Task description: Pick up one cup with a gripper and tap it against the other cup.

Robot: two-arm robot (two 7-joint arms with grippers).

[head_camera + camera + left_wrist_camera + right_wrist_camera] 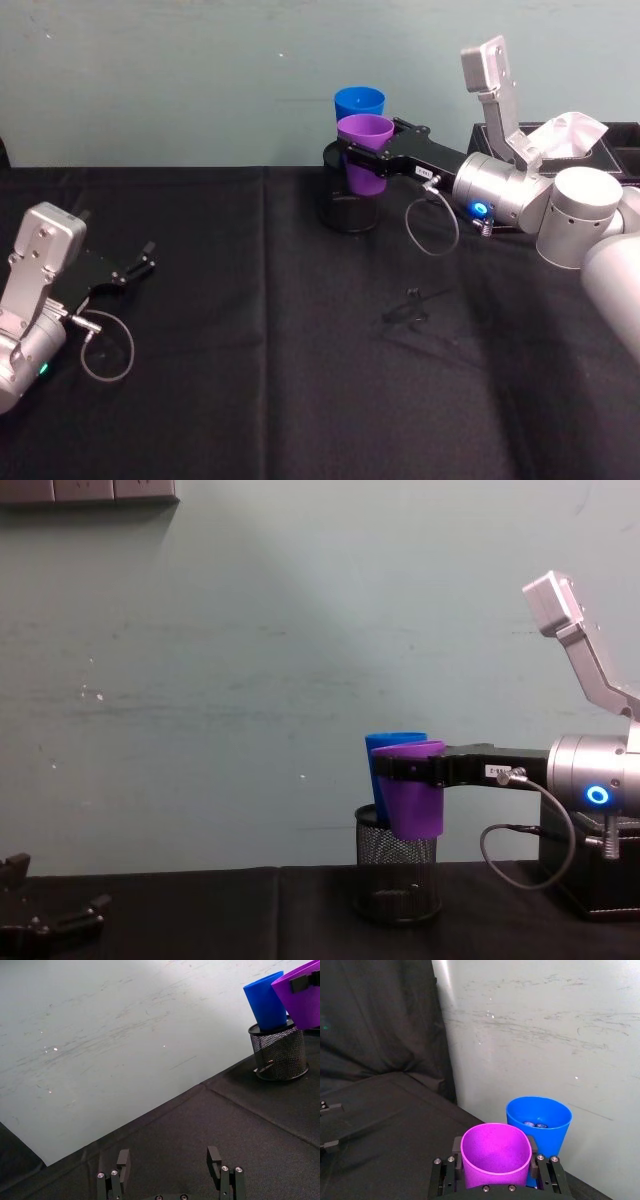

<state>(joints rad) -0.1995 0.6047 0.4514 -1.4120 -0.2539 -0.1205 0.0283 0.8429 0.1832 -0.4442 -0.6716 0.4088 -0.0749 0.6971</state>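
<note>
Head view: my right gripper (364, 152) is clamped on the purple tumbler (365, 135), held over the black mesh holder (349, 212), just beside the blue tumbler (359, 101) standing in it. I judge a short, gentle nudge against the blue wall suffices, kept clear of the holder's rim. Left gripper (140, 263) idles well left of the holder, jaws apart.

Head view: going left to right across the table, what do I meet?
First the left gripper, open → purple cup, clamped in the right gripper → white tissue at the far right. The blue cup and mesh holder overlap the purple cup, so they are left out.
</note>
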